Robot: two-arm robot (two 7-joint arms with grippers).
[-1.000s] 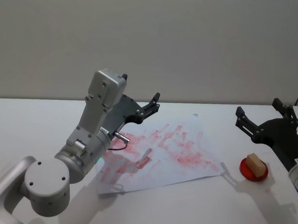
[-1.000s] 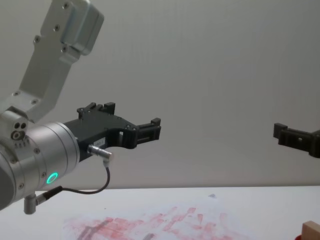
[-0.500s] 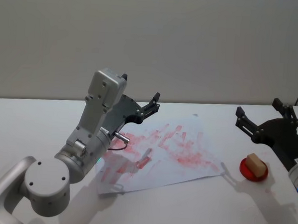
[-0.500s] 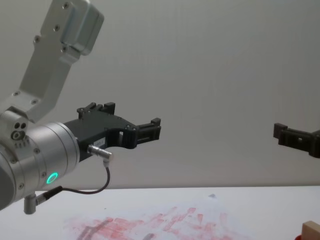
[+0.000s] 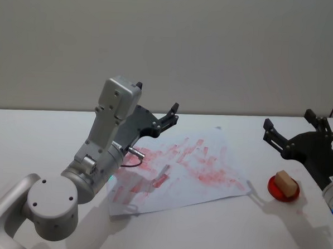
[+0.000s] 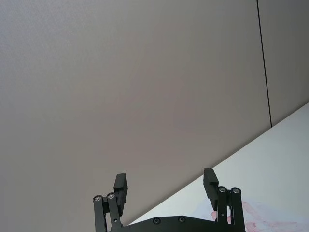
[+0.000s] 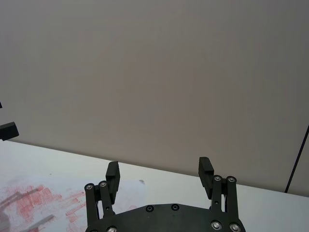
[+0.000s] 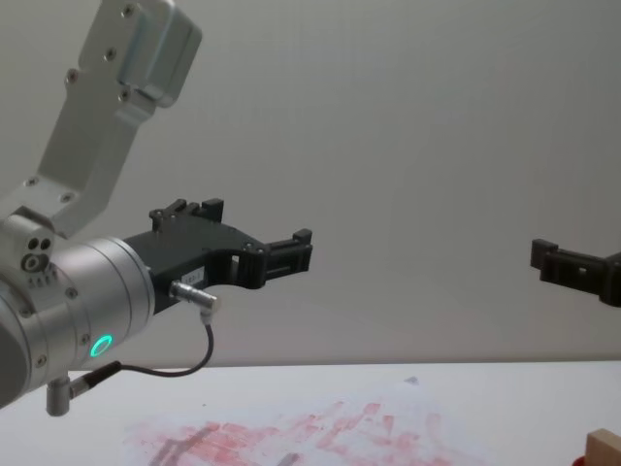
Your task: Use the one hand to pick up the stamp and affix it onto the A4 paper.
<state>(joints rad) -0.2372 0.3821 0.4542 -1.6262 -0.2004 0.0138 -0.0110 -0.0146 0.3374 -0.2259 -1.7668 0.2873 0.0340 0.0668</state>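
The stamp (image 5: 284,183) is pale wood on a red base. The A4 paper (image 5: 208,171) is white, smeared with pale red prints and grey smudges.

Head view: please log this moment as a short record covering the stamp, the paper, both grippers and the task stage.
stamp: wooden block on a round red base, standing on the table to the right of the paper, apart from it
A4 paper: white sheet lying flat, covered in pale red prints
right gripper: open, empty, raised above the table just beyond the stamp
left gripper: open, empty, raised over the paper's far left part
task stage: stamp not yet picked up
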